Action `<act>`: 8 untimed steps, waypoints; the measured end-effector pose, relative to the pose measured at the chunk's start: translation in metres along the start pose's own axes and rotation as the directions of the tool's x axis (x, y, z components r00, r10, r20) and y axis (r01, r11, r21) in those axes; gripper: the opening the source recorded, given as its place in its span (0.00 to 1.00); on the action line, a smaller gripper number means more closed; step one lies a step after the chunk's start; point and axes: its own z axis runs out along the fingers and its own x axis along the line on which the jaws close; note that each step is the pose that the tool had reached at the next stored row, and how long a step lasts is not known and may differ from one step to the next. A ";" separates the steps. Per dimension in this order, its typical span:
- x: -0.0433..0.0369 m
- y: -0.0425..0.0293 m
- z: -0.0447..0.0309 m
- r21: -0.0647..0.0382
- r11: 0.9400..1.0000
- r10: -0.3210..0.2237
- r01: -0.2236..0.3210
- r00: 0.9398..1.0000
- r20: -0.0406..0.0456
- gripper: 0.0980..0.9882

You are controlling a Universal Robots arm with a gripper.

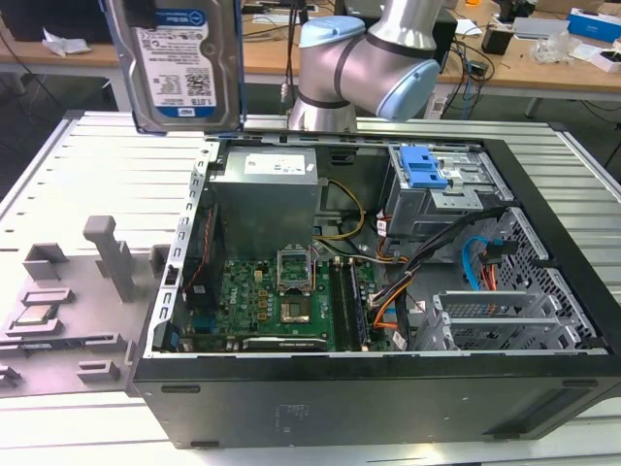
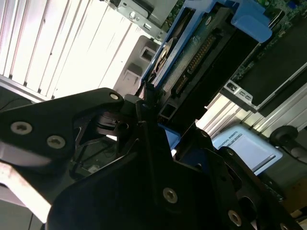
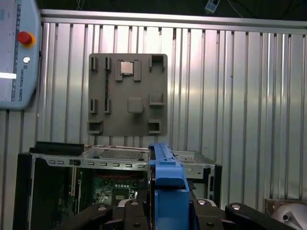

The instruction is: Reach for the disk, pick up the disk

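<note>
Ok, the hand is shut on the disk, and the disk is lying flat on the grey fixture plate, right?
No. The hand is shut on the disk, but the disk is not lying on the grey fixture plate: the exterior view shows it held upright in the air, clear of the plate.

The pincer (image 3: 168, 216) clamps the disk (image 3: 166, 178) edge-on, an open computer case (image 3: 53, 162) and grey plate (image 3: 120, 93) beyond.

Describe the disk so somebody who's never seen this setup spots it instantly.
Find the open black computer case on the slatted metal table. Above its far corner at the exterior view's left, the disk hangs upright, gripped by the claw. Unlike the blue latch inside, it is a silver slab with a barcode label.
</note>
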 end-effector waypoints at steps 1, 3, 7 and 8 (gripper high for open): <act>0.0001 -0.0030 -0.0001 0.000 1.000 0.000 0.000 1.000 0.000 0.30; 0.0002 -0.0094 -0.0004 0.000 1.000 0.000 0.000 1.000 0.000 0.30; 0.0018 -0.0564 -0.0023 -0.001 1.000 0.000 0.000 1.000 0.000 0.30; 0.0019 -0.0592 -0.0024 -0.001 1.000 0.000 0.000 1.000 0.000 0.30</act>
